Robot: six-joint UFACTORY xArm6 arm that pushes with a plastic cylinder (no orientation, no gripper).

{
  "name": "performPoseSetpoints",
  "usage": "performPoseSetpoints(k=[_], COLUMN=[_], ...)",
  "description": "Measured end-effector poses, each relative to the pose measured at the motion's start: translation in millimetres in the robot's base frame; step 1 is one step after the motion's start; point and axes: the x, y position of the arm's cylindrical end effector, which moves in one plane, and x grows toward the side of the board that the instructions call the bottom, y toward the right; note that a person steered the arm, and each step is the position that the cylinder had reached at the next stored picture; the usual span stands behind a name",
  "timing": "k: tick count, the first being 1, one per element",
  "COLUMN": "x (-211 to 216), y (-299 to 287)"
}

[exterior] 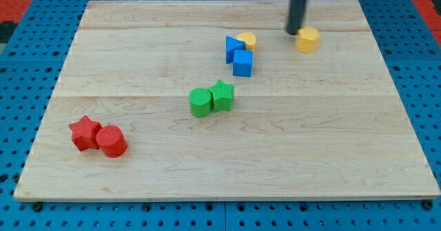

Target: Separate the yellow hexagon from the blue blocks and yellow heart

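The yellow hexagon sits near the view's top, right of centre, apart from the other blocks. My tip stands just to its left, touching or nearly touching it. The yellow heart lies further left, against two blue blocks: one wedge-like blue block and a blue cube just below it. A clear gap of bare wood separates the hexagon from that cluster.
A green cylinder and green star touch near the board's centre. A red star and red cylinder touch at the lower left. The wooden board lies on a blue pegboard surface.
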Motion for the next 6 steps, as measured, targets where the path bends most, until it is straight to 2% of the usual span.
performPoseSetpoints(k=[1, 2, 4, 5, 6], x=[29, 18, 81, 32, -27], y=[12, 37, 42, 28, -40])
